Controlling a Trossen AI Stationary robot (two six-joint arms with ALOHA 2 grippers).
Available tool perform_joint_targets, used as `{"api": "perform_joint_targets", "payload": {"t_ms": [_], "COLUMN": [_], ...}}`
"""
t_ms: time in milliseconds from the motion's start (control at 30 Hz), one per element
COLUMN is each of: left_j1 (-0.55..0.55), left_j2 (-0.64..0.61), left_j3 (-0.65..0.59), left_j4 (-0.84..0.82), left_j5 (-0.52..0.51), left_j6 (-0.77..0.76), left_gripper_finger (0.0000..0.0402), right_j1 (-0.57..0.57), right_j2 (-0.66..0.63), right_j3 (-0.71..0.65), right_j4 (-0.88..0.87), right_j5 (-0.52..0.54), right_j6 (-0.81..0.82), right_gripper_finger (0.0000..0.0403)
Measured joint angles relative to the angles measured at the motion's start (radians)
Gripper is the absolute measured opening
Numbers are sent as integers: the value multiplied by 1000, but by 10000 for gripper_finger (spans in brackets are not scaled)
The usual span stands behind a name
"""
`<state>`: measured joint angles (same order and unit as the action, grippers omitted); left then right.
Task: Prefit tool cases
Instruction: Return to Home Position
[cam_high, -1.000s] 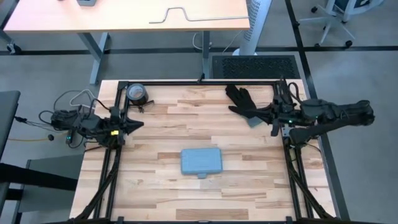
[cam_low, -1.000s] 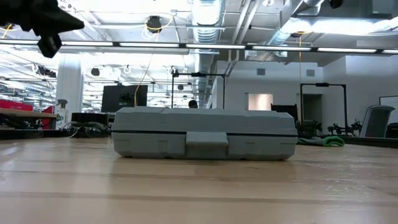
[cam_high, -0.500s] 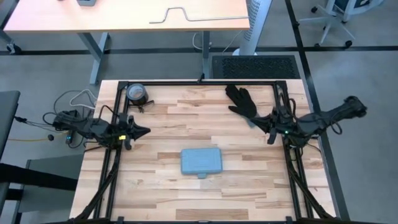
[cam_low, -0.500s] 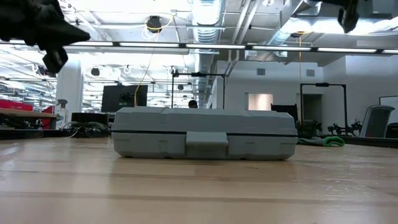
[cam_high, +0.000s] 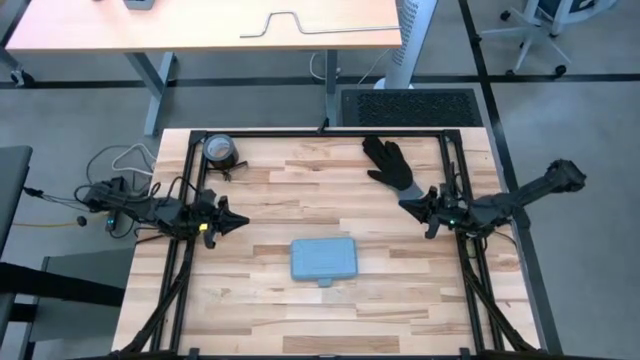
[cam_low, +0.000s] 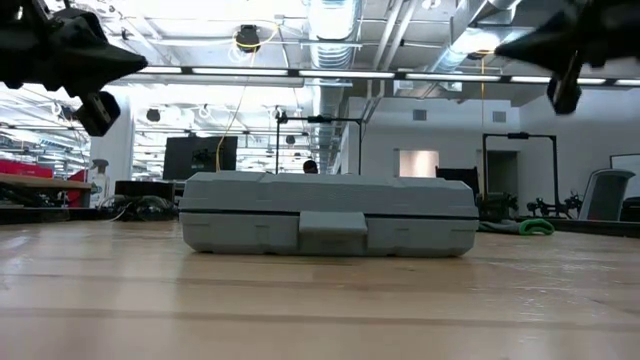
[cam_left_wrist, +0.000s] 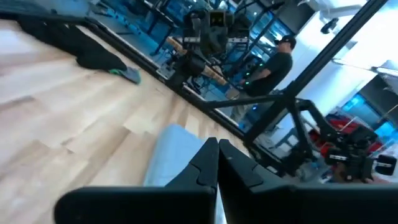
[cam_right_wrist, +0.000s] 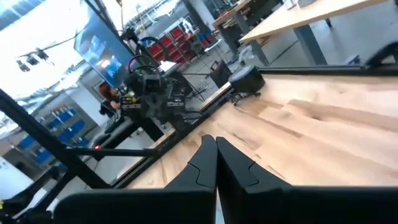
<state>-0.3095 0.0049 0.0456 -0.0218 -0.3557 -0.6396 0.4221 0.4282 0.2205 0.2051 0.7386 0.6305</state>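
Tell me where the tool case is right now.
In the high view the closed tool case lies flat mid-table, slightly toward the picture's bottom, between the left gripper and the right gripper, touching neither.

My two arms, out at the sides.
My left gripper (cam_high: 237, 222) sits left of centre in the high view, my right gripper (cam_high: 408, 206) right of centre; both point inward, fingers pressed together, holding nothing.

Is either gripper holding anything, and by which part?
Nothing is held: the left gripper and right gripper have jaws shut on nothing, clear of the closed tool case.
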Motion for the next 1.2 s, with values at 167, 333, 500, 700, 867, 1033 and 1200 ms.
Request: {"api": "perform_joint_targets", "payload": {"t_ms": [167,333,500,700,867,1033,1200], "left_j1": [94,247,424,574,630,634,634], "left_j2": [0,-1,-1,-1,-1,-1,-1], "left_j3": [0,-3,-6,-4,-4,-3,-3], "left_j4": [-14,-16,-12,-5,-5,-6,-8], "left_j5": [84,250,410,532,544,557,557], "left_j6": [29,38,45,67,104,63,29], "left_gripper_finger": [0,0,0,0,0,0,0], "right_j1": [-128,-311,-459,-511,-510,-504,-465], "right_j2": [-32,-43,-43,-44,-43,-44,-45], "right_j3": [-136,-213,-213,-213,-213,-172,-107], "right_j4": [108,186,284,379,346,297,255], "right_j5": [-126,-351,-515,-525,-498,-575,-526], "right_j6": [49,108,52,-69,-77,-30,-105], "right_gripper_finger": [7,7,7,7,7,7,7]}}
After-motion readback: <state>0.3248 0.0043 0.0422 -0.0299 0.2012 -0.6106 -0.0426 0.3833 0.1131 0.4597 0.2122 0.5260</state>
